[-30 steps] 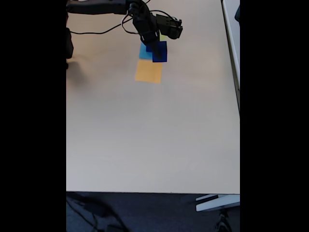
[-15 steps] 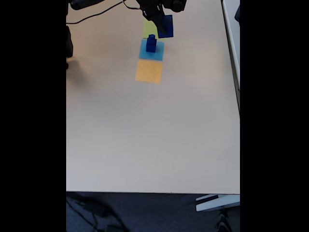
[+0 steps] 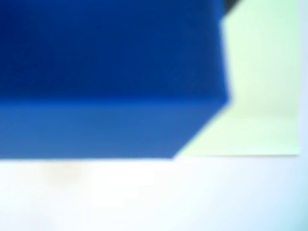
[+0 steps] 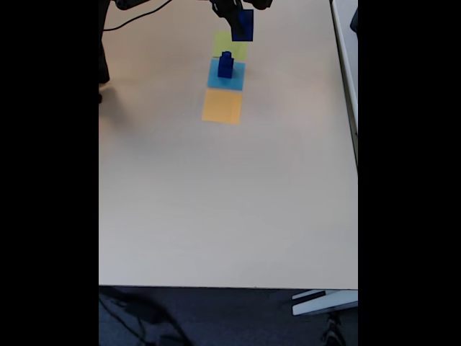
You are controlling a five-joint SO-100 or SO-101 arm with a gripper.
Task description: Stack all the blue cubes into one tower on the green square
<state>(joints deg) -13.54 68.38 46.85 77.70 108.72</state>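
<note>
Carried upward since the earlier frame, the largest blue cube (image 4: 243, 25) now hangs over the green square (image 4: 225, 45) at top centre, grasped by the end effector (image 4: 236, 16). Smaller blue cubes (image 4: 225, 65) wait on the light-blue square (image 4: 226, 78); set-down looks imminent.

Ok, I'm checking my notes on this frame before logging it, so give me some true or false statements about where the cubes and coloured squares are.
1. The large blue cube is held up by the arm, over the green square. True.
2. A small stack of blue cubes stands on the orange square. False: it stands on the light-blue square.
3. The three squares lie in one row on the table. True.
4. The orange square has a cube on it. False: it is bare.
</note>
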